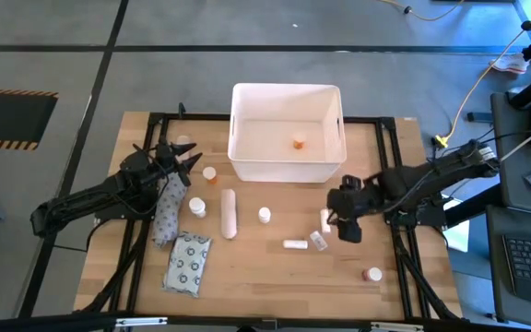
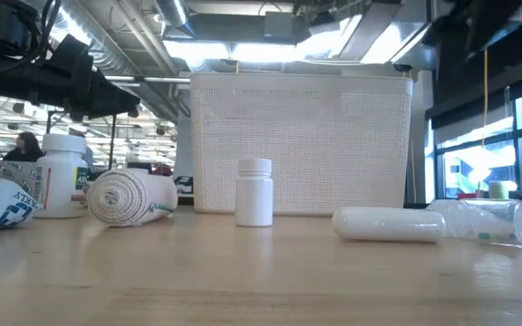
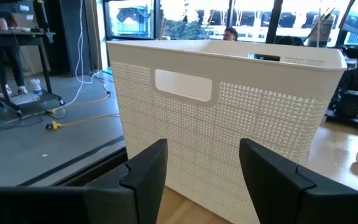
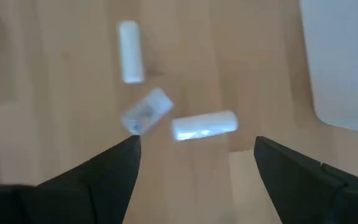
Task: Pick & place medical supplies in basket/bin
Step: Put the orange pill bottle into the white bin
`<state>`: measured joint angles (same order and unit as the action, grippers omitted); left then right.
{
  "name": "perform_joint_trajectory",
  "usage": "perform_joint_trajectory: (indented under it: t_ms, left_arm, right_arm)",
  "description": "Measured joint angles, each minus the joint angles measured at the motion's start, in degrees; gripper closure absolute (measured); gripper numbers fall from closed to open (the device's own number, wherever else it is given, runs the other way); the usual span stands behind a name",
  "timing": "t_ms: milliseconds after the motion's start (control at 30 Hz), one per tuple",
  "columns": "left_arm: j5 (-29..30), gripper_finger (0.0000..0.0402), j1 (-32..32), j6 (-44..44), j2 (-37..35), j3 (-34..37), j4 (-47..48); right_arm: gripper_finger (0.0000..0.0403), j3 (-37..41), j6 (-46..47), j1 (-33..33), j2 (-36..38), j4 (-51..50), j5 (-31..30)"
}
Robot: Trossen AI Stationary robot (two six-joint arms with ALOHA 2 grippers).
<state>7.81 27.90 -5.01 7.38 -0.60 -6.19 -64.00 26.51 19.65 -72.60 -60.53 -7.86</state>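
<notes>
Since the right claw hangs over a cluster of small tubes, the step in hand reads as a pick from that cluster — judged from position alone.

Right claw (image 1: 349, 224): over the desk's 3 o'clock side, fingers spread wide, nothing between them.
Target cluster: three small pieces lie close together just beside that claw, toward 9 o'clock — a white tube (image 4: 204, 124), a clear tube (image 4: 145, 110) touching or nearly touching it, and a second white tube (image 4: 129, 51) a little apart.
Approach: choose one piece only; the white tube lying nearest the fingers is the likeliest candidate. Turn the wrist so the fingers straddle its short axis, not its length.
Risk: the clear tube sits so close that one finger could nudge it or trap both pieces; round tubes are likely to roll if touched off-centre.
Descent: lower until the fingertips nearly meet the desk (image 1: 275, 277), then close squarely.
Basket (image 1: 287, 132): at 12 o'clock on the desk, open-topped, one white-capped orange bottle already inside; lift clear of the rim before release.
Left claw (image 1: 184, 164): waiting at 9 o'clock facing the basket's side wall, fingers about half apart, holding nothing.
Remaining supplies: the bandage roll (image 1: 229, 213), ring-pattern packet (image 1: 189, 263) and several capped bottles lie on the desk — all outside the basket.
</notes>
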Motion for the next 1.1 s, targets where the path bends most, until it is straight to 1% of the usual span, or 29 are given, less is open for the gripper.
perform_joint_trajectory:
  t_ms: [100,200,300,367,667,767,900,1000,1100]
  left_arm:
    - [0.0,0.0208,0.0,-1.4,0.0,0.0,0.0]
    - [-0.1,0.0208,0.0,-1.9,0.0,0.0,0.0]
    - [-0.4,0.0208,0.0,-2.0,0.0,0.0,0.0]
    - [-0.3,0.0208,0.0,-1.6,0.0,0.0,-0.2]
    - [-0.4,0.0203,0.0,-0.7,0.0,0.0,-1.4]
    - [-0.7,0.0181,0.0,-1.7,0.0,0.0,-1.4]
    - [-3.3,0.0126,0.0,-1.9,0.0,0.0,-1.4]
    - [-3.5,0.0086,0.0,-1.9,0.0,0.0,-1.3]
    - [-3.4,0.0063,0.0,-1.8,0.0,0.0,-1.3]
  right_arm:
    - [0.0090,4.8,0.8,2.0,1.0,0.5,-3.0]
    - [0.0090,9.0,3.8,3.4,2.2,-0.5,-3.1]
    - [0.0090,12.6,8.7,4.2,3.1,-0.5,-3.5]
    - [0.0090,14.0,10.7,4.5,3.1,-0.5,-4.0]
    - [0.0090,17.7,10.8,4.6,3.1,2.3,-4.2]
    - [0.0090,17.8,9.9,4.6,3.1,3.6,-5.5]
    - [0.0090,17.8,7.3,4.6,3.1,4.1,-7.9]
    - [0.0090,17.8,6.1,4.6,3.1,4.1,-9.5]
    - [0.0090,17.8,6.7,4.6,3.1,4.1,-9.7]
